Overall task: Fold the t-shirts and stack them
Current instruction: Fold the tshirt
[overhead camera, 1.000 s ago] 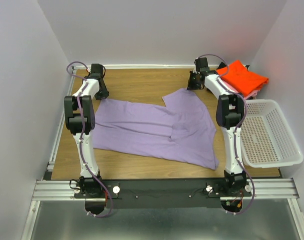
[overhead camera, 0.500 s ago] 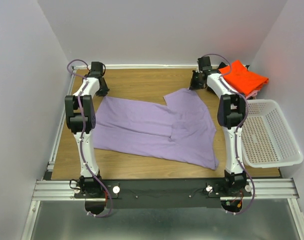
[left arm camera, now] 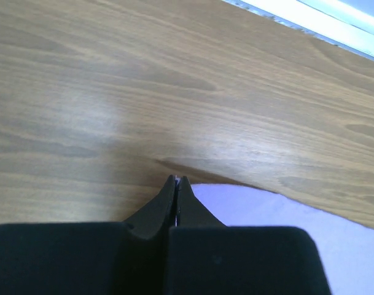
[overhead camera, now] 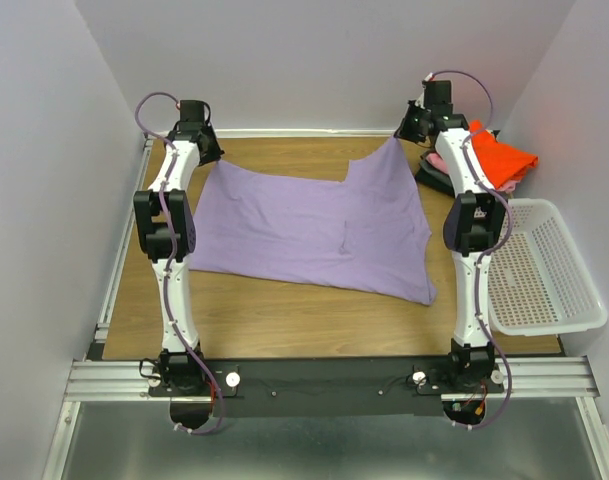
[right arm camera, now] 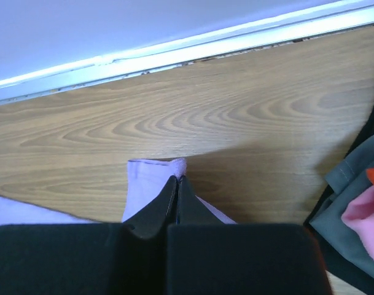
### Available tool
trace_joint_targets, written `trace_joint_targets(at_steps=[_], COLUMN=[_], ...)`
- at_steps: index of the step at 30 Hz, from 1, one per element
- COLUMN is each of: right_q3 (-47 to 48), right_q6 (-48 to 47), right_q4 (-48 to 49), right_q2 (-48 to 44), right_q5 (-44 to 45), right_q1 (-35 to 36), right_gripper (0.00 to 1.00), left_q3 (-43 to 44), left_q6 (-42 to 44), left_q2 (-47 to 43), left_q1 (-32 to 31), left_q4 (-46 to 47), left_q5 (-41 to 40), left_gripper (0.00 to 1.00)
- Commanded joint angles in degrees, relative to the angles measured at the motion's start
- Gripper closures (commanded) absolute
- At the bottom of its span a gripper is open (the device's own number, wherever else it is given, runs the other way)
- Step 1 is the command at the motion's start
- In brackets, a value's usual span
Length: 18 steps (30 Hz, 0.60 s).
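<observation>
**Camera layout: one overhead, two wrist close-ups**

Top external: mounted high over the near edge, tilted down and forward. It is the far view, with the whole table (overhead camera: 284,320) in frame.
Left wrist: low over the wood, very near, looking out past the left gripper (left arm camera: 176,179) toward the far edge.
Right wrist: same pose past the right gripper (right arm camera: 177,178), with the white wall strip (right arm camera: 174,52) across the top.
All three share the lavender t-shirt (overhead camera: 304,225) by the far edge. Right wrist and top external also share the folded stack (overhead camera: 499,160).
</observation>
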Motion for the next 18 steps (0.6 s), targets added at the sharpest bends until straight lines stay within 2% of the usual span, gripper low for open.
trace_joint_targets(at_steps=[1, 4, 10, 18], right_q3=[1.48, -1.58, -14.76, -31.81], right_q6=[-0.65, -1.44, -3.81, -5.04], right_q4=[-0.16, 0.02, 0.37, 1.08], right_q2=[1.23, -1.66, -10.01, -24.15], right_q5=[-4.62, -6.91, -8.32, -9.46], right_q1=[-0.01, -0.10, -0.10, 0.08], right_gripper=[0.98, 0.98, 0.99, 0.99], left_q3=[-0.01, -5.26, -16.00, -22.08], left_q6=[2.11, 3.69, 6.24, 9.84], left_q2=[0.85, -2.30, -8.55, -12.34], left_q1=[-0.20, -0.02, -0.02, 0.24], left_q4=[1.84, 5.43, 10.98, 11.42], left_q5=[3.97, 3.80, 1.78, -3.32], left_gripper=[1.00, 1.00, 1.00, 1.00])
